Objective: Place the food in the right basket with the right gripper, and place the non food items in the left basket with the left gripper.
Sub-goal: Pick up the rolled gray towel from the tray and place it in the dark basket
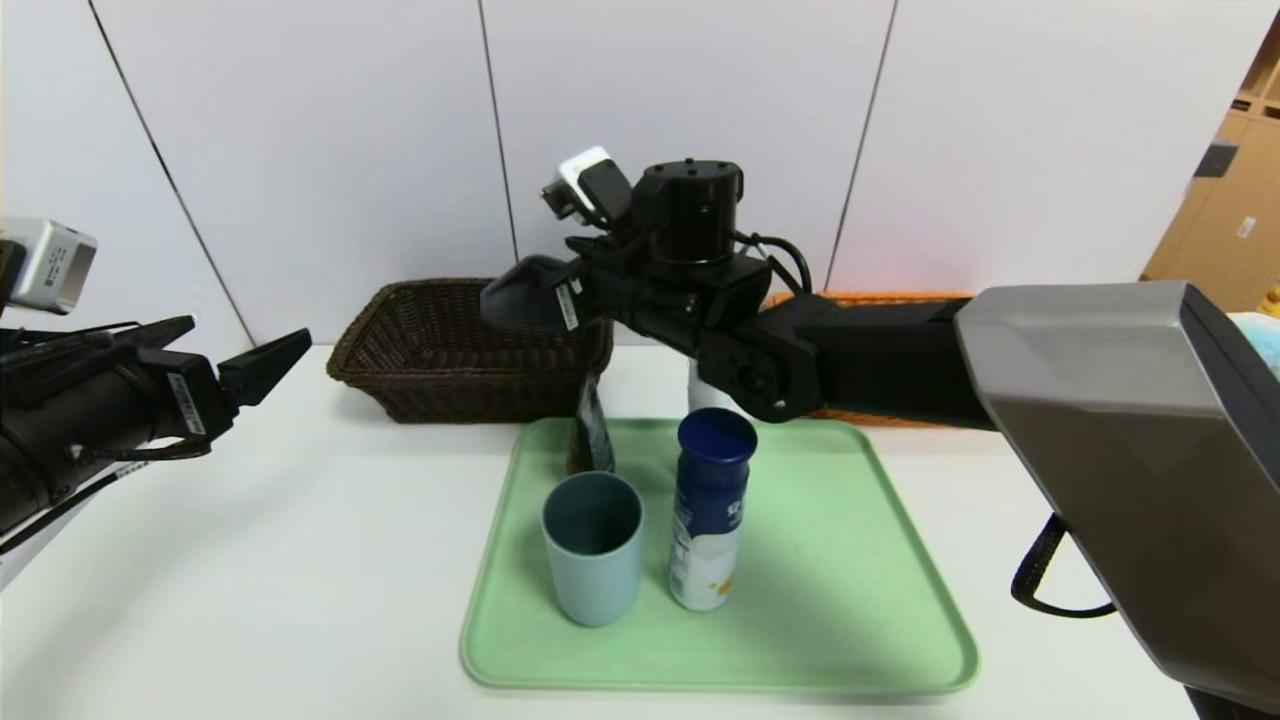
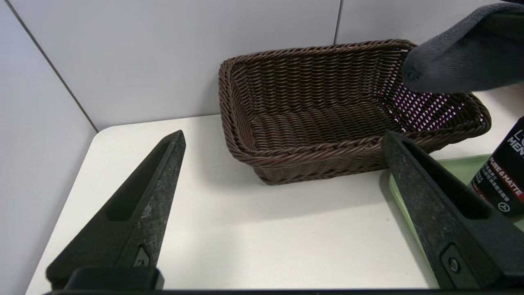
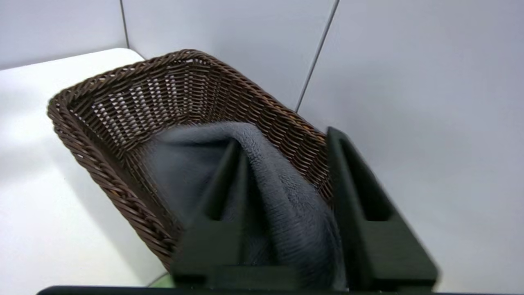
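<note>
My right gripper (image 1: 560, 295) reaches across to the left and is opening, letting go of the folded dark grey cloth (image 1: 525, 290) above the right end of the dark brown basket (image 1: 400, 330). In the right wrist view the cloth (image 3: 282, 184) fills the gap between the fingers, over the basket (image 3: 102, 176). My left gripper (image 1: 250, 335) is open and empty, at the left, short of the basket (image 2: 286, 155). The grey-blue cup (image 1: 592, 545), navy-capped bottle (image 1: 710, 520) and black tube (image 1: 592, 425) stand on the tray. A white bottle (image 1: 703, 395) shows partly behind my right arm. The peach is out of view.
The green tray (image 1: 850, 600) lies at the table's middle. The orange basket (image 1: 870, 297) is mostly hidden behind my right arm. The white wall stands close behind both baskets. Bare table lies between my left gripper and the tray.
</note>
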